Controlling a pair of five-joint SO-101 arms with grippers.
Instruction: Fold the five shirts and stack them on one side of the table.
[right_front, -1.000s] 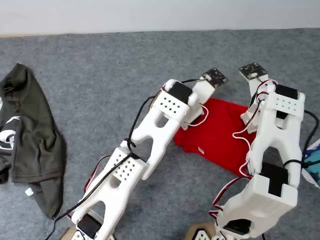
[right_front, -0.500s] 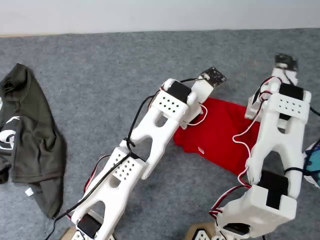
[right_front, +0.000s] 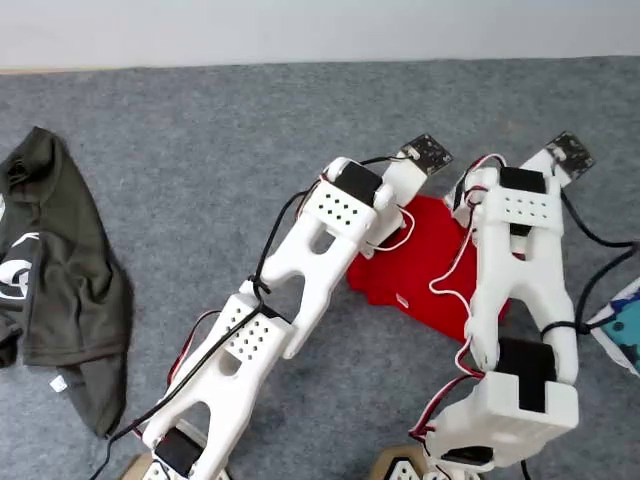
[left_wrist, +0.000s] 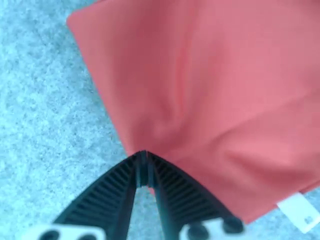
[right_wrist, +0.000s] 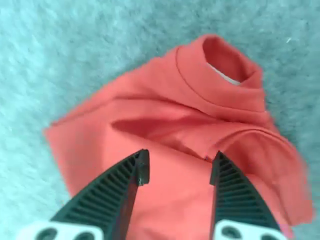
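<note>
From the high view, my right arm (right_front: 515, 250) has swung left, off the right edge of the crumpled red cotton shirt (right_front: 420, 265), and now hangs over it. The shirt lies right of the table's centre. My left arm (right_front: 320, 235) has kept its place. A dark olive shirt (right_front: 60, 270) lies unfolded well to the left.

From the left wrist, my left gripper (left_wrist: 143, 157) is pinched tight on the red shirt's edge, and the cloth puckers there.

From the right wrist, my right gripper (right_wrist: 177, 167) is partly open above the cloth just short of the collar. It is probably not touching yet. I judge a second pinch comes next, and nothing is stacked yet.
</note>
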